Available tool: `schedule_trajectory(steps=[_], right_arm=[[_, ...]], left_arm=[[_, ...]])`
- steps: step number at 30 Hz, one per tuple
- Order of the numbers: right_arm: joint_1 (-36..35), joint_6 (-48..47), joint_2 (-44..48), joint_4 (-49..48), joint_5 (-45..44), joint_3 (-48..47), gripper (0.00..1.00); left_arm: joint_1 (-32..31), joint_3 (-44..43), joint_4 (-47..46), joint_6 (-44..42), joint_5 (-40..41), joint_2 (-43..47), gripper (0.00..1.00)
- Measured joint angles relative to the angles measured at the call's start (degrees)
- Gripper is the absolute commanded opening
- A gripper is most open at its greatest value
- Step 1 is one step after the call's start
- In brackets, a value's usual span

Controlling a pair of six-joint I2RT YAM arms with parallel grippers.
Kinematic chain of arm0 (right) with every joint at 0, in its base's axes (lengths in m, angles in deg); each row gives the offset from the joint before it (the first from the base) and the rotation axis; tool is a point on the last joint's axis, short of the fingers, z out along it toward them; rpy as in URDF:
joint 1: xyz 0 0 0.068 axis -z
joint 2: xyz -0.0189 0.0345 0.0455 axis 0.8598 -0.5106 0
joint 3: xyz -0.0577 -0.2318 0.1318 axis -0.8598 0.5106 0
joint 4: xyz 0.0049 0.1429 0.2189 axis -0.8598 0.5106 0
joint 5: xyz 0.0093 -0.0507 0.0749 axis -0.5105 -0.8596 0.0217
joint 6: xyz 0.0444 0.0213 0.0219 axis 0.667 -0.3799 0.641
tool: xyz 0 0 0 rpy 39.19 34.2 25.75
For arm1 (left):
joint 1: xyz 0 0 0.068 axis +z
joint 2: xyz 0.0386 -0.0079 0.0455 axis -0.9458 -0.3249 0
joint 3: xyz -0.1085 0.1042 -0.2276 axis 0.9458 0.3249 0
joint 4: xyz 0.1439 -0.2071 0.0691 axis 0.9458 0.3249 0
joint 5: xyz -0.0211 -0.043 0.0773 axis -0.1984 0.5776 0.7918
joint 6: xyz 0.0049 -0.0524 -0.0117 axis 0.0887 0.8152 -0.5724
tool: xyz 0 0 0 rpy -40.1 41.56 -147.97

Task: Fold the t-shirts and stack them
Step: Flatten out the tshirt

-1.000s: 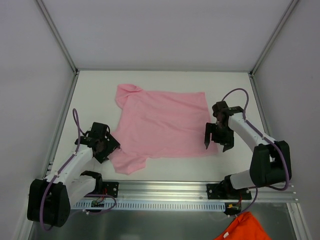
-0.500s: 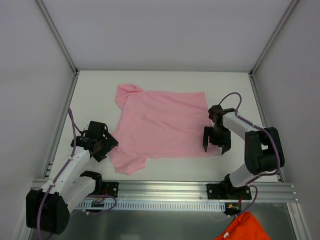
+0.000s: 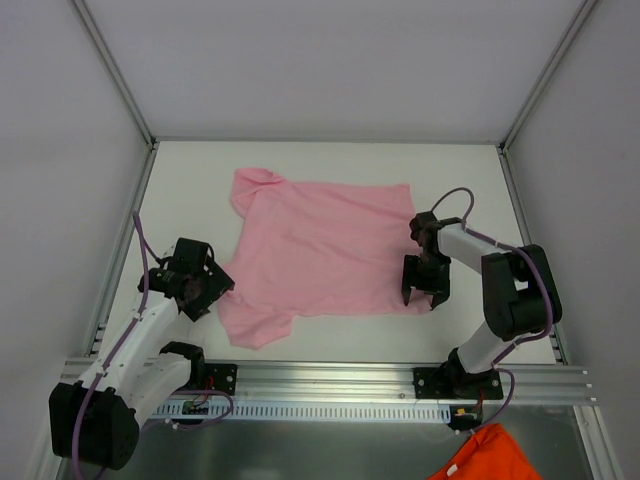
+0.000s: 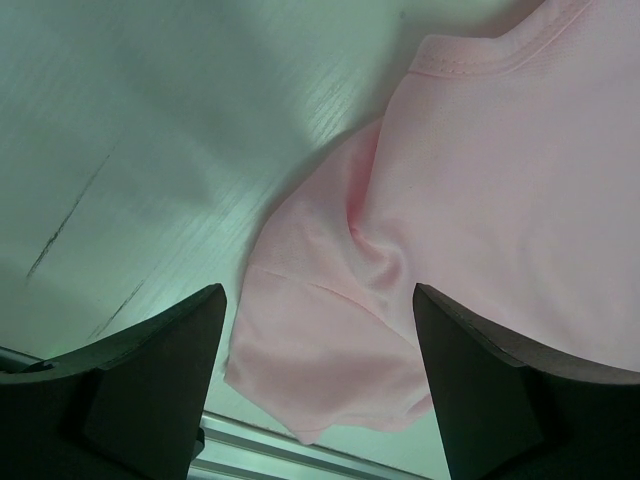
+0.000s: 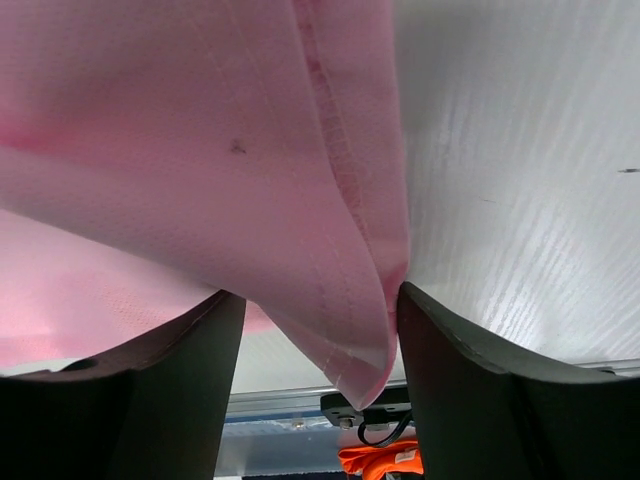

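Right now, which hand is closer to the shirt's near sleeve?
Left. The left hand is open right beside the sleeve; the right hand straddles the hem corner across the shirt.

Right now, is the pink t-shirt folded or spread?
Spread: the t-shirt lies flat across the table, one corner bunched between the right hand's open jaws.
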Motion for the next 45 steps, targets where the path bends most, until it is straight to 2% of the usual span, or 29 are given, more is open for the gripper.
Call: schedule_trajectory(steps=[7,10,11,14,18,20,21,22,24,29,33,35,37,39,45], right_arm=[[-0.5,0.2,-0.2,-0.2,0.7,-0.2,0.61],[-0.6,0.2,-0.7,0.0,0.9,-0.9,0.44],[-0.7,0.2,-1.0,0.0,0.9,-1.3,0.24],[-0.8,0.2,-2.1,0.0,0.5,-2.9,0.01],[-0.8,0.1,-2.6,0.2,0.0,-4.5,0.01],[-0.8,0.1,-2.7,0.3,0.0,-5.0,0.19],[-0.8,0.1,-2.8,0.3,0.0,-5.2,0.51],[-0.8,0.3,-2.8,0.3,0.1,-5.2,0.63],[-0.8,-0.4,-3.0,0.6,0.0,-5.4,0.75],[-1.6,-1.6,-3.1,2.3,-1.2,-6.7,0.79],[-1.9,-2.1,-2.5,3.3,-4.3,-8.2,0.79],[-1.9,-2.4,-1.5,3.3,-6.5,-8.9,0.75],[-1.9,-2.7,0.1,3.3,-9.0,-10.0,0.82],[-1.9,-3.3,1.4,4.0,-11.4,-12.6,0.84],[-1.9,-4.6,0.2,4.4,-13.9,-24.8,0.81]], left_arm=[[0.0,0.0,0.2,0.0,0.0,-0.9,0.77],[0.0,0.0,0.1,0.0,0.0,-1.0,0.77],[0.0,0.0,0.1,0.0,0.0,-1.1,0.77],[0.0,0.0,0.1,0.0,0.0,-1.4,0.77],[0.0,0.0,0.0,0.0,0.0,-1.9,0.77],[0.0,0.0,-0.1,0.0,0.0,-2.0,0.77],[0.0,-0.1,-0.3,0.0,0.0,-2.1,0.77],[0.0,-0.1,-0.4,0.0,0.0,-2.3,0.77],[0.0,-0.3,-0.5,0.0,0.0,-2.6,0.77],[0.0,-0.8,-0.6,0.0,0.0,-2.6,0.77],[0.0,-1.2,-0.5,-0.1,0.2,-2.6,0.77],[0.0,-1.3,-0.6,-0.1,0.4,-2.6,0.77],[0.0,-1.4,-0.6,-0.1,0.4,-2.6,0.77],[0.0,-1.5,-0.6,-0.2,0.4,-2.6,0.77],[0.0,-3.8,-1.4,-1.3,-0.3,-2.7,0.77]])
